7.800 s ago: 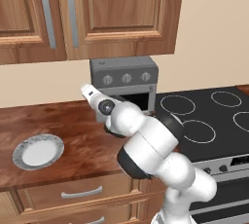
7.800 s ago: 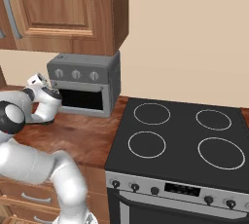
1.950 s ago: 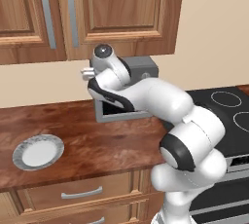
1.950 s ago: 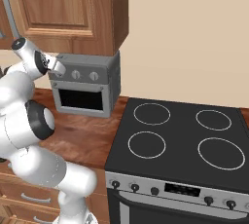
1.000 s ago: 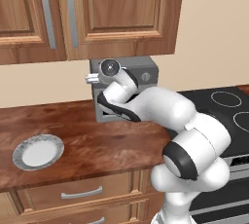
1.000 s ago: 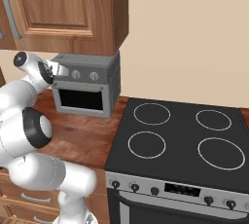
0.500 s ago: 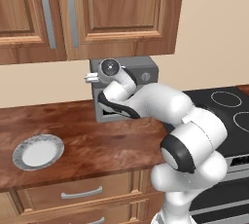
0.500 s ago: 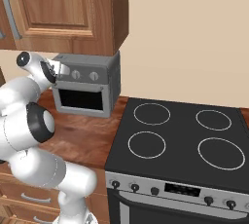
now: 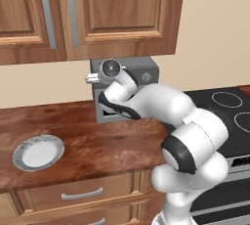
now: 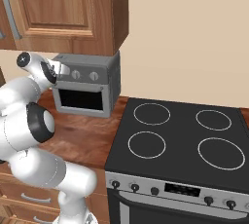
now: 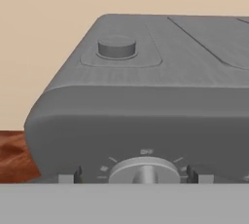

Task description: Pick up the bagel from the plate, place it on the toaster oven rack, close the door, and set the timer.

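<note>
The grey toaster oven (image 9: 146, 65) stands at the back of the wooden counter, its door (image 10: 80, 100) shut with the dark window facing out. My gripper (image 11: 132, 177) is at the oven's left timer knob (image 11: 144, 169). The fingertips (image 11: 68, 177) stand on either side of that knob, open, with a gap between them and it. From the right base view the gripper (image 10: 61, 74) presses against the control panel's left end. The plate (image 9: 38, 151) lies bare on the counter's left front. The bagel and the toaster oven rack are hidden.
Two more knobs (image 10: 93, 76) sit to the right on the panel. Wooden cabinets (image 9: 97, 13) hang low over the oven. A black stove top (image 10: 180, 135) fills the right. Drawers (image 9: 80, 194) run below the counter.
The hand has settled a little closer to the oven's left knob, and the fingers are still open around it. The door and plate are unchanged.
</note>
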